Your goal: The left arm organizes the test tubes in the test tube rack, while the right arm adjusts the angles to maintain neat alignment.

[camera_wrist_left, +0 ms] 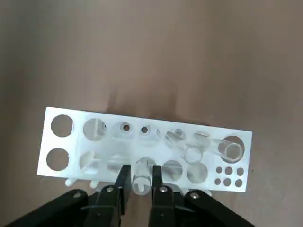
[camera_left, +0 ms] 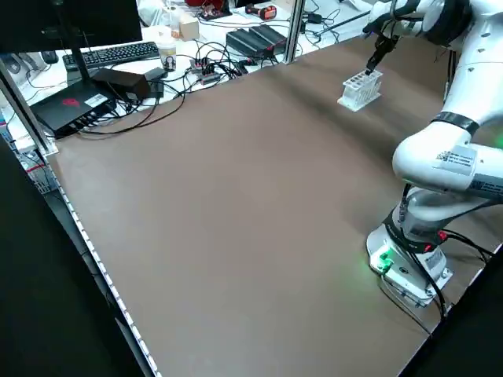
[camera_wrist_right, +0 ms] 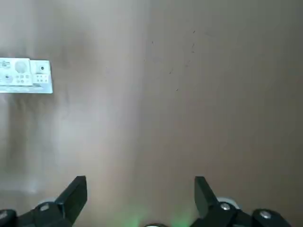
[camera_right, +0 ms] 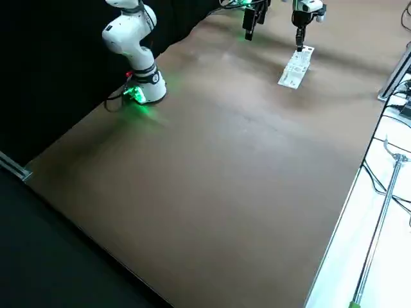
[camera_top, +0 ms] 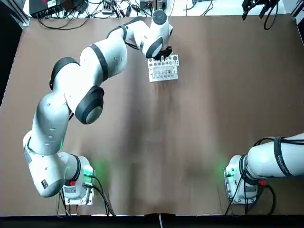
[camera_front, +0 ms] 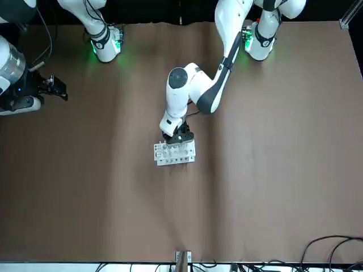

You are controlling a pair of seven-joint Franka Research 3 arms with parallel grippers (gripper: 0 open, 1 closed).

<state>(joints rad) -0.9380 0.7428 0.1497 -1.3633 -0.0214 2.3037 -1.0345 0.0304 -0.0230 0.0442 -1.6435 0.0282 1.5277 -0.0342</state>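
Observation:
The white test tube rack point(camera_top: 164, 70) stands at the far middle of the table, also seen in the front view point(camera_front: 174, 153). The left arm point(camera_top: 90, 71) reaches out to it. My left gripper point(camera_wrist_left: 140, 170) hangs right over the rack's point(camera_wrist_left: 59, 142) near row, its fingers shut on a clear test tube point(camera_wrist_left: 141, 184) standing in a hole. Several other test tubes point(camera_wrist_left: 227, 147) sit in the rack, some leaning. The right arm point(camera_top: 275, 159) reaches out toward the far right corner. My right gripper point(camera_wrist_right: 139, 194) is open and holds nothing, high above the bare table, far from the rack point(camera_wrist_right: 23, 75).
Cables, a keyboard point(camera_left: 130, 53) and electronics boxes point(camera_left: 251, 38) lie beyond the far table edge. The two green-lit arm bases point(camera_top: 78, 180) point(camera_top: 237, 180) stand at the near edge. Brown tabletop point(camera_top: 190, 133) stretches between them and the rack.

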